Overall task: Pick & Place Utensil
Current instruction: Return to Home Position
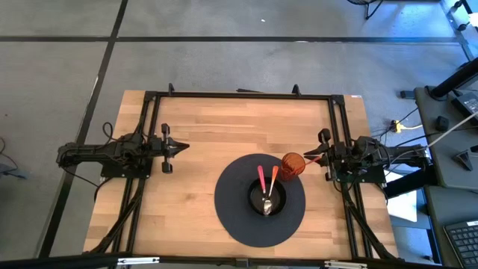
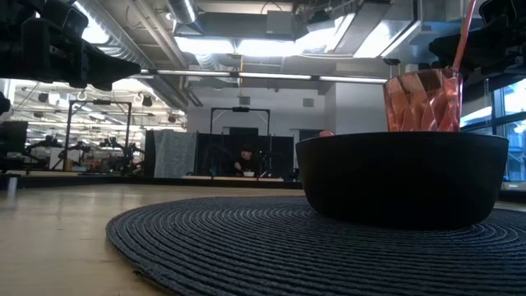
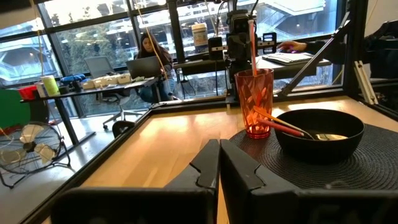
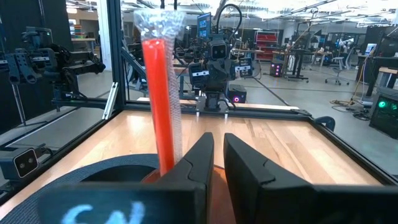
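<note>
An orange faceted cup [image 1: 293, 164] stands on the far right part of a round dark placemat [image 1: 231, 217]. In the cup a red-handled utensil [image 4: 160, 106] stands upright, in a clear textured sleeve; it also shows in the left wrist view [image 3: 252, 43]. A black bowl [image 1: 267, 199] at the mat's middle holds two more red-handled utensils [image 1: 266, 179], heads down. My right gripper [image 4: 217, 155] is shut, just right of the cup, level with the standing utensil's handle. My left gripper [image 1: 181, 148] is shut and waits at the table's left. My right gripper is shut with nothing between its fingers. The standing utensil's red handle [image 4: 166, 155] passes close by the outer side of one finger [image 4: 196, 162]. Whether that finger touches the handle, I cannot tell.
The black frame rails [image 1: 239, 96] run along the table's edges. Bare wood [image 1: 216, 131] lies between my left gripper and the mat. Beyond the table, a person sits at a desk [image 3: 149, 53] in the room.
</note>
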`<state>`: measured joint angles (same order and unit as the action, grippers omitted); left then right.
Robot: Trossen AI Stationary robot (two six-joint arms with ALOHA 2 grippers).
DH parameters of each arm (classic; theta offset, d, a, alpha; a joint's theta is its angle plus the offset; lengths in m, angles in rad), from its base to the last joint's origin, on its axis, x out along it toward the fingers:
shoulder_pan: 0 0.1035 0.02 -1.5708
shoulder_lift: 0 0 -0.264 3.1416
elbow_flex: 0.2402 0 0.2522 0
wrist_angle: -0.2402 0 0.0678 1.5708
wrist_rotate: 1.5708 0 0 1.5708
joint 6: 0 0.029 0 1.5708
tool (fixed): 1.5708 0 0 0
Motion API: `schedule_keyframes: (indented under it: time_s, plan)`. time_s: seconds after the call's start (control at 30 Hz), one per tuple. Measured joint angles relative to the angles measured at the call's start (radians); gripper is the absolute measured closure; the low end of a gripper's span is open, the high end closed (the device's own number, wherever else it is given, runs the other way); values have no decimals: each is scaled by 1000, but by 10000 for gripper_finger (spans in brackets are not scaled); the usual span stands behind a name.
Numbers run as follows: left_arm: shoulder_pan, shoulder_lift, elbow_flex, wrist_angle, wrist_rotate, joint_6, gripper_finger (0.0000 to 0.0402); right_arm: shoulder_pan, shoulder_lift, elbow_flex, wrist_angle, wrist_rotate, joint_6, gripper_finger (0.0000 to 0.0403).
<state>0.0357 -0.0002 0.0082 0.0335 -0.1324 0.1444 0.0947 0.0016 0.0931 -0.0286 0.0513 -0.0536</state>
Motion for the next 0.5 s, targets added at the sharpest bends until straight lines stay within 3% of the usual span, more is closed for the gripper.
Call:
schedule_keyframes:
  time_s: [0.5]
  plan:
    - [0, 0, 0, 0, 0, 0, 396, 0, 0, 0, 0, 0, 0, 363]
